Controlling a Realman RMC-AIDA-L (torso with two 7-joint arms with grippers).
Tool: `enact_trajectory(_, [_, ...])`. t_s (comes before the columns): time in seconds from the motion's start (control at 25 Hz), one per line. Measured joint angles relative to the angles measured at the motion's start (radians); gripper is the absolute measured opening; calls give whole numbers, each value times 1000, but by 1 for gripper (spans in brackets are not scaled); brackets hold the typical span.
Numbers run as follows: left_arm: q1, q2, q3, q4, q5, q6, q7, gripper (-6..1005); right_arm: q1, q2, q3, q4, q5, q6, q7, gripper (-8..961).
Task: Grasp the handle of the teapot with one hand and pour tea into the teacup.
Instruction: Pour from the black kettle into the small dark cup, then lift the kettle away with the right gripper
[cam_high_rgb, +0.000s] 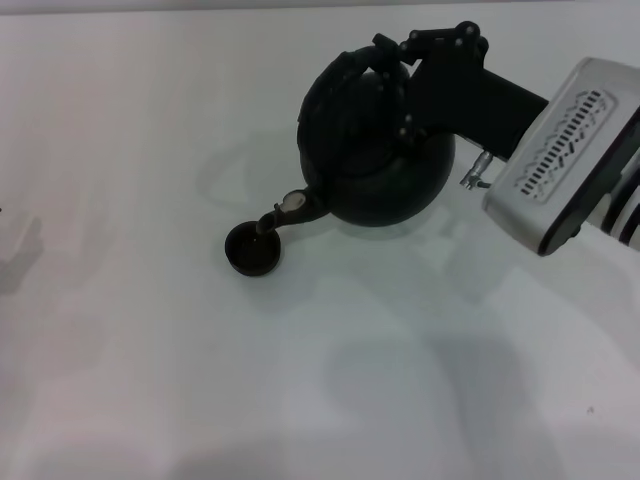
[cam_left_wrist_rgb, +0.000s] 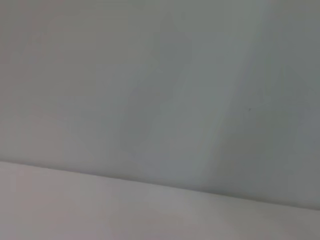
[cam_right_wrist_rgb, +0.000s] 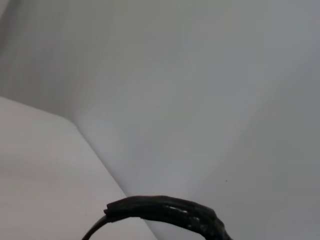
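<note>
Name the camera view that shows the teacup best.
The head view: the teacup sits whole on the white table, just under the teapot's spout. The left and right wrist views show none of it.

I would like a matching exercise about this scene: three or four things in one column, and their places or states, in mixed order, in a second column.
Things:
1. teapot
2. teacup
3. right gripper
4. handle

Places or states:
a. arched over the pot's top
b. standing on the white table under the spout's tip
c. tilted, spout lowered toward the cup
d. at the handle, coming in from the right

Pairs: 1-c, 2-b, 3-d, 4-a
</note>
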Motion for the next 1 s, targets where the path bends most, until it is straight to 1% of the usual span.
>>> enact_trajectory(0.28, [-7,1,2,0,0,8,0,833,5,1,-66,-54,-1,141,-88,109])
enact_trajectory(0.56, [-18,3,4,0,0,29,0,832,8,1,-97,-97,-2,197,-120,109])
enact_trajectory(0.8, [-27,4,3,3,17,40,1,832,14,2,-148,-147,-9,297,-184,107])
enact_trajectory(1.0, [-34,4,5,2,18,56,2,834,27,3,-179,-161,-49,359,-189,106])
